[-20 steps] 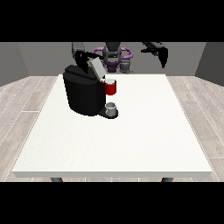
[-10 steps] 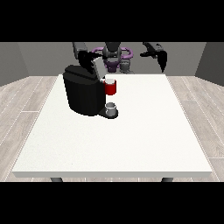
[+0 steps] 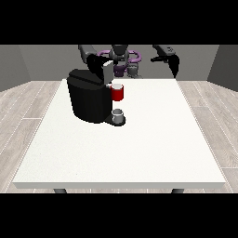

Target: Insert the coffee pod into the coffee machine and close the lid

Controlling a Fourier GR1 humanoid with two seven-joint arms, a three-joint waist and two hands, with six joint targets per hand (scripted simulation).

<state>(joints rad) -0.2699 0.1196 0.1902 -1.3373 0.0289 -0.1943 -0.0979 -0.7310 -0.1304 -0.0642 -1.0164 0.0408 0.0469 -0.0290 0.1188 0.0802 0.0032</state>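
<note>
Grey walls, wood floor, big white table. Black coffee machine sits back-left w/ a red part at its front and a small grey cup below. Hand at view's left is pushing the machine's raised lid closed; fingers can't tell. Hand at view's right hangs off the far edge, fingers pointing down, holding nothing. Coffee pod: in the machine's holder.

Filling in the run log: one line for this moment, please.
coffee machine: lid up | hand at view's left: at lid | hand at view's right: raised, idle

A bare test room — grey walls, wood-plank floor, one large white table.
</note>
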